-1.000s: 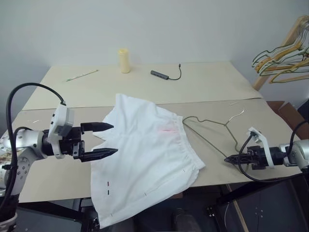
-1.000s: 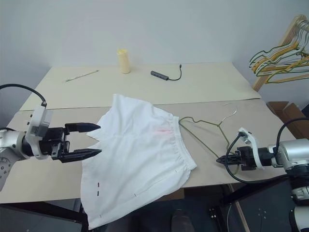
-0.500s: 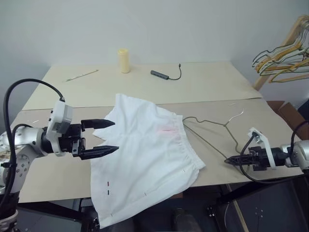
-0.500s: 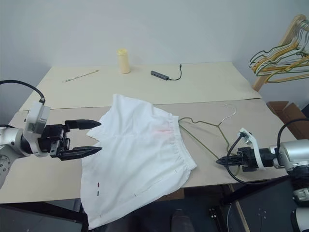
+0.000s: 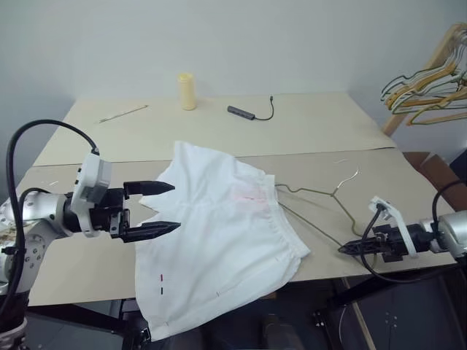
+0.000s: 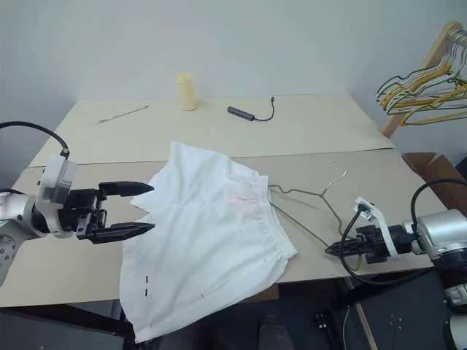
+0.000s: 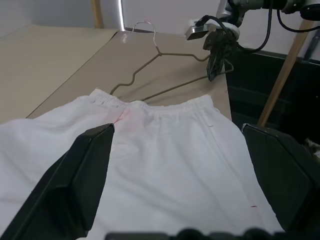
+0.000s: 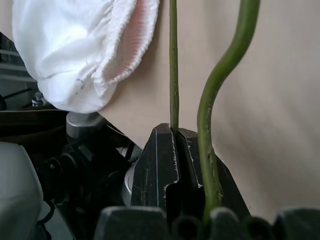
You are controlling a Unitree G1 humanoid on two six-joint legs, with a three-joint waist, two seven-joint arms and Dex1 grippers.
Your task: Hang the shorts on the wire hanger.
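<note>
Head stereo pair: both eyes are looking forward and down from above the near edge of the bench (image 5: pixel 219 124), sharing the shorts (image 5: pixel 219 233) at centre.
Left wrist camera: sitting low beside the shorts, facing across them toward the wire hanger (image 7: pixel 165 70) beyond.
Right wrist camera: pressing very close to the wire hanger, facing along it toward the shorts' waistband.

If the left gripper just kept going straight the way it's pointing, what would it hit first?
Most likely the shorts. The left gripper is open and aimed across them, and the white fabric lies right past its fingertips. Its height above the cloth is unclear.
</note>
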